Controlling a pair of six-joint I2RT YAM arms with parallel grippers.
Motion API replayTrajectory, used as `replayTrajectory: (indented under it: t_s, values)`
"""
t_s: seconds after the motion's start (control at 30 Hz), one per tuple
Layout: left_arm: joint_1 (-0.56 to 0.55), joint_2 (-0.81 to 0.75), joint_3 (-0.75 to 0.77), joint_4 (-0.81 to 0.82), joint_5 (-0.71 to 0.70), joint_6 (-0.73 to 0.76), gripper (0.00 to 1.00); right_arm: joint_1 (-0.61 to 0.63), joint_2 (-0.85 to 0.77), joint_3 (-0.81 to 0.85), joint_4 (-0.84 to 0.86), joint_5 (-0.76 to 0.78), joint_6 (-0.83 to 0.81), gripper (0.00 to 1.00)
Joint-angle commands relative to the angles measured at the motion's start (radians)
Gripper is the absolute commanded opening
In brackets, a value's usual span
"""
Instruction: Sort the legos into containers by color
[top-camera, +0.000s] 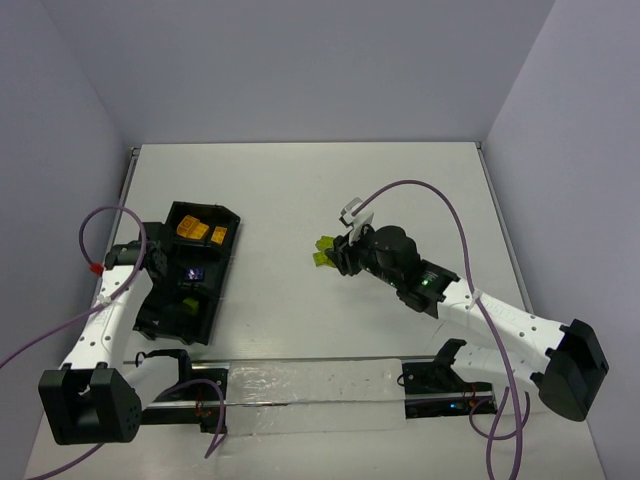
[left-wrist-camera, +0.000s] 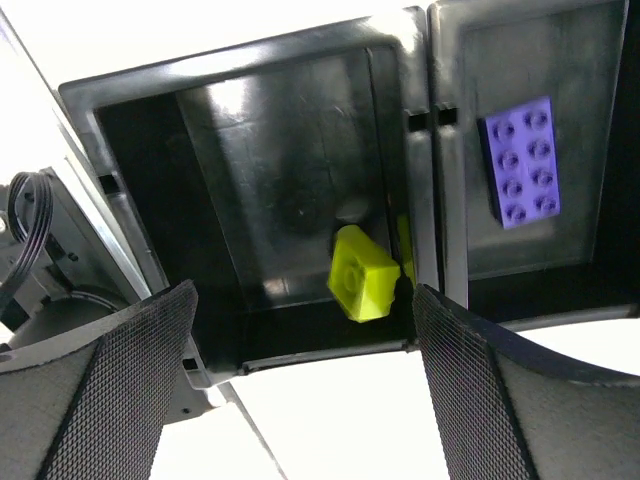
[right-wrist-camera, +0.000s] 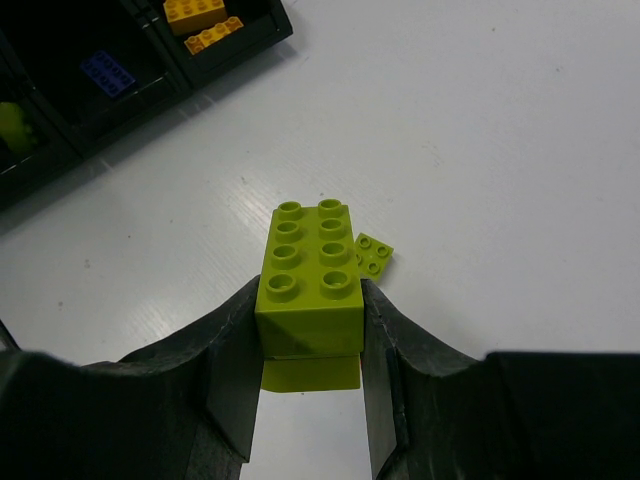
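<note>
Here, the white table (right-wrist-camera: 480, 120) spreads below, grey walls (top-camera: 300, 60) beyond. Your right gripper (right-wrist-camera: 312, 310) clamps a lime-green eight-stud brick (right-wrist-camera: 310, 260) between its fingers (right-wrist-camera: 225, 350); the left gripper (left-wrist-camera: 305, 295) stands wide above a lime brick (left-wrist-camera: 364, 273) in the black tray (left-wrist-camera: 420, 120).

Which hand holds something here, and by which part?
The right hand pinches a lime-green brick by its two long sides; the left hand is open, holding nothing.

Glossy black plastic tray (left-wrist-camera: 300, 130); smooth lime brick (right-wrist-camera: 310, 270); mesh-textured pads (left-wrist-camera: 110, 390).
</note>
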Motion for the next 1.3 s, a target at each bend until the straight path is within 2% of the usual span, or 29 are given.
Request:
replayTrajectory:
  t_s: [0.0,0.1,0.23,0.3,0.43,0.57,0.63,0.7,0.77,0.8,0.9,1.07,1.27]
  values:
    - [0.006,-0.003,0.061,0.066,0.048,0.142,0.95,-0.009,0.002,0.042,0.002,0.023,0.036,0.01]
    - [-0.011,-0.016,0.115,0.164,0.127,0.311,0.89,-0.011,0.014,0.08,-0.031,0.065,0.074,0.0]
    - [-0.044,-0.102,0.143,0.327,0.276,0.485,0.86,-0.026,0.048,0.165,-0.136,0.082,0.137,0.0]
    - [-0.061,-0.157,0.158,0.436,0.455,0.606,0.84,-0.05,0.099,0.228,-0.208,0.047,0.215,0.0]
    - [-0.089,-0.145,0.174,0.465,0.603,0.682,0.81,-0.069,0.17,0.316,-0.285,-0.009,0.323,0.0]
    - [-0.171,-0.124,0.155,0.516,0.743,0.697,0.78,-0.068,0.263,0.435,-0.39,-0.032,0.431,0.0]
    - [-0.219,-0.131,0.144,0.571,0.759,0.677,0.79,-0.068,0.288,0.486,-0.431,-0.028,0.469,0.0]
    - [-0.295,-0.131,0.136,0.616,0.74,0.64,0.86,-0.074,0.308,0.522,-0.474,0.023,0.565,0.0]
    - [-0.361,-0.122,0.127,0.65,0.745,0.617,0.89,-0.092,0.341,0.551,-0.497,-0.011,0.623,0.0]
    - [-0.363,-0.116,0.123,0.67,0.746,0.602,0.89,-0.095,0.356,0.565,-0.506,-0.021,0.644,0.0]
    - [-0.464,-0.099,0.105,0.739,0.73,0.55,0.89,-0.091,0.392,0.597,-0.521,-0.013,0.721,0.0]
    - [-0.56,-0.078,0.082,0.835,0.68,0.471,0.88,-0.088,0.392,0.576,-0.498,0.05,0.845,0.0]
    - [-0.623,-0.021,0.076,0.904,0.63,0.437,0.86,-0.088,0.399,0.591,-0.498,0.051,0.855,0.0]
